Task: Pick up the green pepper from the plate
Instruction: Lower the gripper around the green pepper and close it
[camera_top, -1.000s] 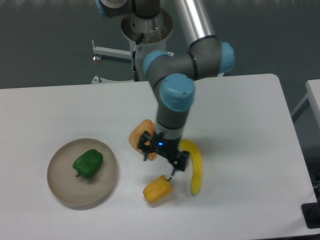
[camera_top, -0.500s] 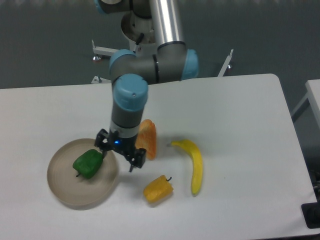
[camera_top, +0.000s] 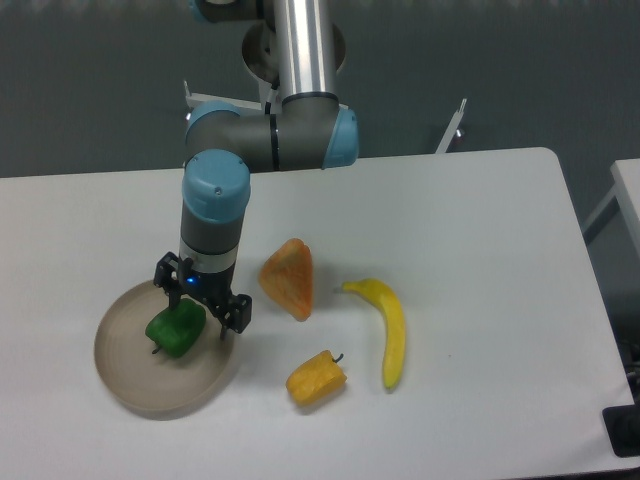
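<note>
A: What sits farthest left?
B: A round beige-grey matte plate (camera_top: 130, 385), holding the glossy dark-green bell pepper (camera_top: 176, 328).
A: And the black two-finger gripper (camera_top: 201, 303)?
B: Directly above that pepper, fingers spread wide, holding nothing.
A: Right of the plate?
B: An orange wedge-shaped piece (camera_top: 289, 279), a yellow-orange pepper (camera_top: 317, 377) below it, then a yellow banana (camera_top: 386, 327).
</note>
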